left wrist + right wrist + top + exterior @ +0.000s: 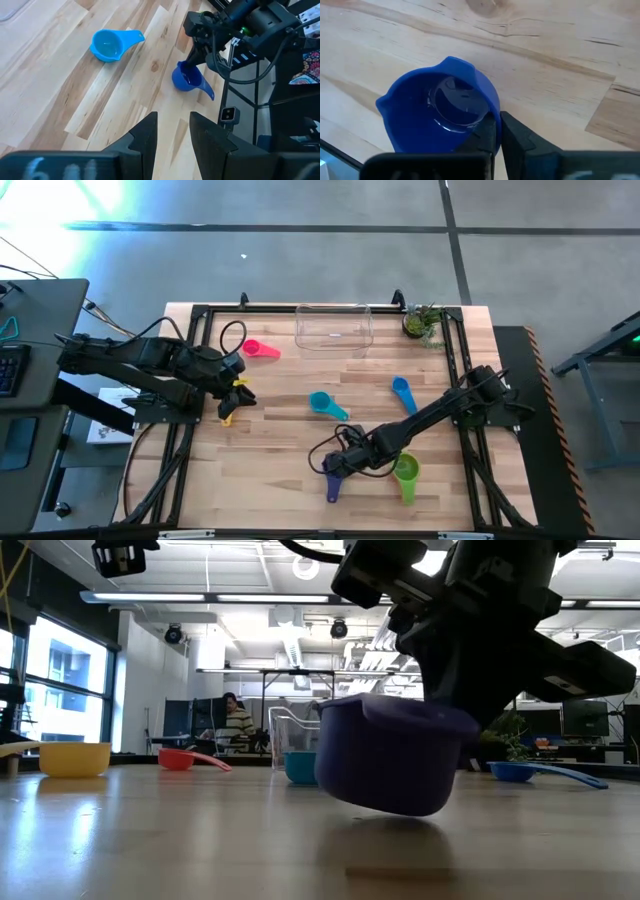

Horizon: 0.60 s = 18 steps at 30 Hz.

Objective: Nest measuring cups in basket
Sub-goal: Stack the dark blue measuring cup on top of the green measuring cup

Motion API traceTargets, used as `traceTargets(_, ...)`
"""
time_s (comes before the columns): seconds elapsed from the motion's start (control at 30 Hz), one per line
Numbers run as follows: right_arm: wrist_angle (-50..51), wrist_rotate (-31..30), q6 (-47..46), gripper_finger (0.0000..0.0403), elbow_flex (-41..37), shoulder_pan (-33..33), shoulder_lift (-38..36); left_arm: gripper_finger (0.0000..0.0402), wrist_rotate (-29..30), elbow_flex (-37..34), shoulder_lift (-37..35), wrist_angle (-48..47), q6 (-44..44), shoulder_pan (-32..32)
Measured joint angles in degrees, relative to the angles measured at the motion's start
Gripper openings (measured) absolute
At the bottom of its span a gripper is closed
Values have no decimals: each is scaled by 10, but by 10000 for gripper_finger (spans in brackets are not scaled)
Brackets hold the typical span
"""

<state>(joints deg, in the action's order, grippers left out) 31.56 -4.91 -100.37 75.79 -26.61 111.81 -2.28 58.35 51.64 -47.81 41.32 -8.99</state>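
While it tilts just above the table, the purple cup point(333, 467) has its rim pinched by the right gripper point(338, 463).

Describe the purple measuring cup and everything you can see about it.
The purple measuring cup is a small round scoop of glossy plastic with a short flat handle and a small pouring lip on its rim. It is empty. The right tool is shut on its rim wall, one finger inside and one outside. In the low view it hangs tilted, its base apparently just off the wooden table. It sits near the front edge, beside the green cup. Nothing else touches it.
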Motion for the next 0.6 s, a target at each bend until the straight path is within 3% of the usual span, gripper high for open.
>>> traceTargets(0.27, 22, 5, 17, 5, 20, 0, -1, 104, 0, 0, 0, -2, 0, 0)
traceTargets(0.6, 254, 6, 98, 2, 175, -2, -3, 104, 0, 0, 0, -5, 0, 0)
